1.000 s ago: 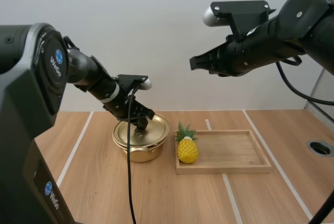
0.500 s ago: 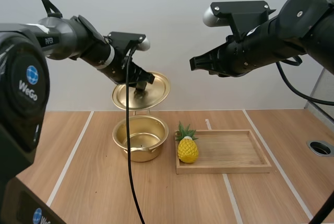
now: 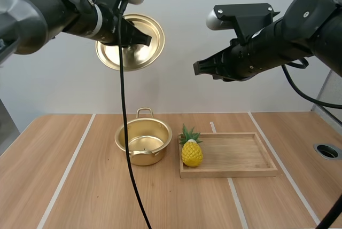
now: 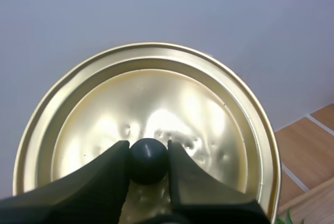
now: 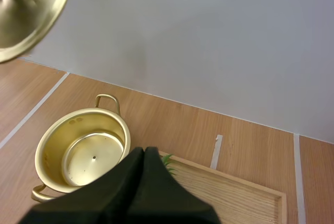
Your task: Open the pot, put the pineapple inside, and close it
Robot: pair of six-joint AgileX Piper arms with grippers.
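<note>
My left gripper [image 3: 140,37] holds the gold lid [image 3: 128,45] high in the air, tilted on edge, well above the open gold pot [image 3: 143,142]. In the left wrist view its fingers [image 4: 112,169] pinch the lid's black knob [image 4: 148,160] against the lid [image 4: 156,109]. The pot [image 5: 81,153] stands empty on the table. A yellow pineapple [image 3: 192,151] with green leaves stands upright at the left end of the wooden tray [image 3: 240,157], beside the pot. My right gripper [image 3: 197,66] hovers high over the tray, fingers lying together [image 5: 141,164].
White tape lines [image 3: 67,173] run across the wooden table. A round hole [image 3: 327,151] sits in the table at the far right. The tray [image 5: 245,198] holds nothing to the right of the pineapple.
My left gripper has lifted the lid off the pot, carrying it up and slightly left until it stands tilted high in the air. The right arm has barely moved.
</note>
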